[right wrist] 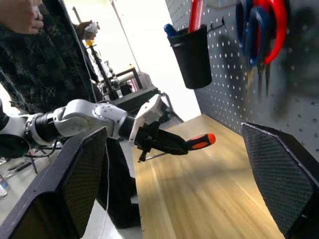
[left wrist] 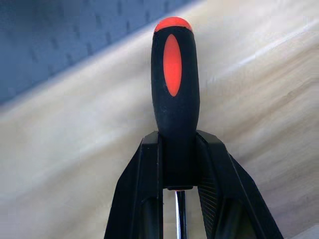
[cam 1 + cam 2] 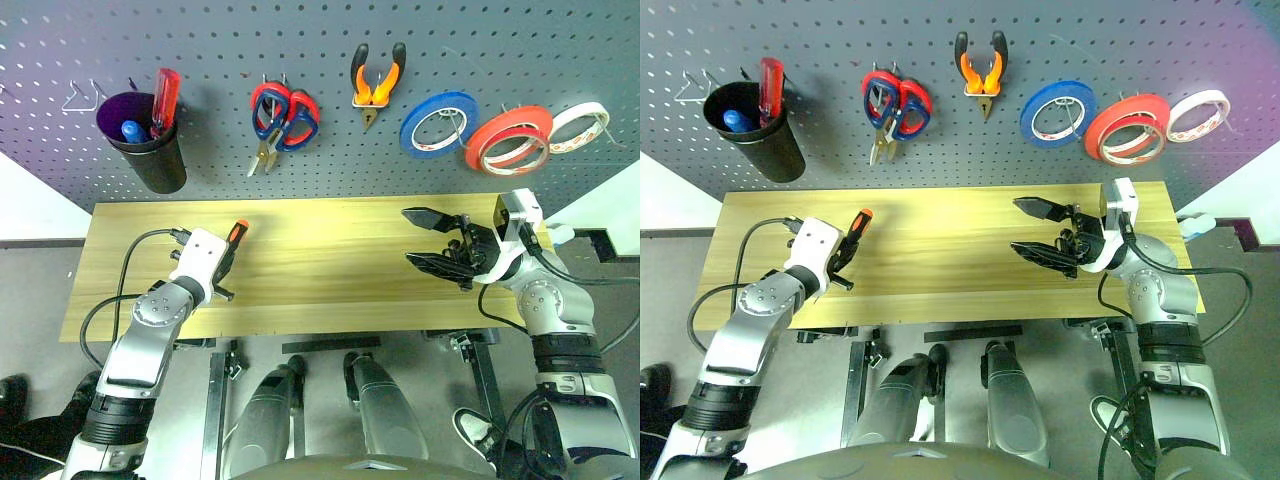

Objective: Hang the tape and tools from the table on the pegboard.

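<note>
My left gripper (image 3: pixel 226 258) is shut on the short screwdriver (image 3: pixel 239 230) with the orange-black handle, holding it just above the left part of the table (image 3: pixel 330 265); its fingers (image 2: pixel 144 189) clamp the base of the handle (image 2: pixel 173 89). My right gripper (image 3: pixel 432 240) hangs open and empty over the right part of the table. On the pegboard (image 3: pixel 200 40) hang the red-orange tape (image 3: pixel 510 140), the orange-and-black pliers (image 3: pixel 377 85) and scissors (image 3: pixel 283 117) with red and dark handles, overlapping on one hook.
A black cup (image 3: pixel 150 150) on the board's left holds a red screwdriver (image 3: pixel 165 98) and a blue item. A bare wire hook (image 3: pixel 82 98) sits left of it. Blue tape (image 3: pixel 438 122) and white tape (image 3: pixel 578 127) flank the red-orange roll. A person (image 1: pixel 35 55) stands beyond the table's left end.
</note>
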`<move>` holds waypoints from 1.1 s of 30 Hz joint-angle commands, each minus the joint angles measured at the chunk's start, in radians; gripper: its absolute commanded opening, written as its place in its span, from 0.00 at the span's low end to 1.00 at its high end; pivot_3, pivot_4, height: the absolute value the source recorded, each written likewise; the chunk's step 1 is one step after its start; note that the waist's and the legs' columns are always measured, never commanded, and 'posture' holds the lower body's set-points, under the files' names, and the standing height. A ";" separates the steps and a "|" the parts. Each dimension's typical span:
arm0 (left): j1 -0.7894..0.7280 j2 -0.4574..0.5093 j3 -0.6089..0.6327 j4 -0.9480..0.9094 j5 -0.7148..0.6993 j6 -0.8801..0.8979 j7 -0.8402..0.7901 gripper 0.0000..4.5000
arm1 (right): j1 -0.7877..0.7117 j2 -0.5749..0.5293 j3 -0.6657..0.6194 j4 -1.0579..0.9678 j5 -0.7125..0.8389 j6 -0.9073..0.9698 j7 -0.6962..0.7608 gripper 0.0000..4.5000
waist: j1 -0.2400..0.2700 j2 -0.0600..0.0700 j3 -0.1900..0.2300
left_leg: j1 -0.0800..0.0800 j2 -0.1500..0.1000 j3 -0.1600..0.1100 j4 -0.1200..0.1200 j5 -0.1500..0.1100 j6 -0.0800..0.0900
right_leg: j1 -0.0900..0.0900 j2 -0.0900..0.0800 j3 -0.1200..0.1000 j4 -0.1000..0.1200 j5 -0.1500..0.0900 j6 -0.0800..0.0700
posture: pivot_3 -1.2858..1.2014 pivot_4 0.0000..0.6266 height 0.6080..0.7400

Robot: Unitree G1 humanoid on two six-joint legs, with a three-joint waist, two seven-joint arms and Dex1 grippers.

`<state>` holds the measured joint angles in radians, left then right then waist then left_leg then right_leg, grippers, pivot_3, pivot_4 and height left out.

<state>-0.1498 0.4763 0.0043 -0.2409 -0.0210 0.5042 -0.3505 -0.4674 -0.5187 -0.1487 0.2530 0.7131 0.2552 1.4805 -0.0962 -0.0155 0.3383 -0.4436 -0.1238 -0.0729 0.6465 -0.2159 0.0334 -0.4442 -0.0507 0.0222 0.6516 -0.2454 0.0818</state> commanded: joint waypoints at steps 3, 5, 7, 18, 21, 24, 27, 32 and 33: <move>0.010 0.029 0.019 -0.085 0.046 -0.161 0.007 0.13 | -0.027 0.017 -0.026 0.031 0.012 -0.039 0.048 1.00 | 0.000 0.001 -0.029 | 0.000 0.000 0.000 0.000 0.000 0.000 | 0.000 0.000 0.000 0.000 0.000 0.000 | 0.43 0.31 1.00; 0.010 0.035 0.020 -0.099 0.046 -0.203 -0.002 0.13 | -0.037 0.025 -0.023 0.052 -0.004 -0.068 0.051 1.00 | -0.001 0.002 -0.041 | 0.001 0.000 0.000 0.000 0.000 0.000 | 0.001 0.000 0.000 0.000 0.000 0.000 | 0.43 0.29 1.00; 0.005 0.039 0.023 -0.104 0.052 -0.246 -0.004 0.13 | -0.053 0.028 -0.024 0.076 -0.007 -0.076 0.061 1.00 | -0.001 0.003 -0.052 | 0.001 0.000 0.000 0.000 0.000 0.000 | 0.001 0.000 0.000 0.000 0.000 0.000 | 0.43 0.27 1.00; -0.181 0.044 0.085 -0.119 0.053 -0.317 0.021 0.13 | -0.114 0.069 0.000 0.231 -0.101 -0.204 0.069 1.00 | -0.001 0.007 -0.112 | 0.002 0.000 0.000 0.002 0.000 -0.001 | 0.003 0.002 0.000 0.000 0.003 0.000 | 0.43 0.16 1.00; -0.260 0.056 0.084 -0.116 0.052 -0.311 0.004 0.13 | -0.129 0.076 -0.002 0.271 -0.118 -0.225 0.082 1.00 | -0.002 0.008 -0.132 | 0.002 0.000 0.000 0.003 0.001 -0.001 | 0.003 0.002 0.000 0.000 0.003 0.001 | 0.44 0.14 1.00; -0.357 0.074 0.095 -0.113 0.043 -0.296 -0.007 0.13 | -0.146 0.075 -0.006 0.299 -0.121 -0.231 0.096 1.00 | -0.005 0.008 -0.150 | 0.003 0.000 0.000 0.003 0.002 -0.003 | 0.004 0.002 0.000 0.001 0.003 0.001 | 0.44 0.12 1.00; -0.424 0.091 0.104 -0.107 0.050 -0.294 -0.006 0.13 | -0.165 0.075 -0.010 0.332 -0.134 -0.254 0.098 1.00 | -0.009 0.010 -0.162 | 0.004 0.000 0.000 0.003 0.002 -0.003 | 0.005 0.002 0.000 0.002 0.004 0.000 | 0.44 0.11 1.00; -0.477 0.132 0.131 -0.077 0.057 -0.314 -0.013 0.13 | -0.182 0.071 -0.018 0.352 -0.135 -0.254 0.108 1.00 | -0.030 0.014 -0.175 | 0.013 0.000 0.000 0.002 0.002 -0.002 | 0.013 0.003 0.000 0.002 0.004 0.000 | 0.44 0.11 1.00; -0.482 0.141 0.144 -0.062 0.052 -0.326 -0.015 0.13 | -0.182 0.070 -0.018 0.354 -0.136 -0.255 0.111 1.00 | -0.032 0.015 -0.176 | 0.018 0.000 0.000 0.001 0.001 -0.002 | 0.017 0.003 0.000 0.001 0.004 0.000 | 0.44 0.11 1.00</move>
<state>-0.6043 0.5972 0.1036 -0.3099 0.0315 0.2051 -0.3662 -0.6269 -0.4440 -0.1451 0.6084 0.5714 0.0129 1.5812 -0.1279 -0.0009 0.1622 -0.4244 -0.1237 -0.0734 0.6473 -0.2146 0.0311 -0.4258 -0.0479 0.0225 0.6529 -0.2419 0.0816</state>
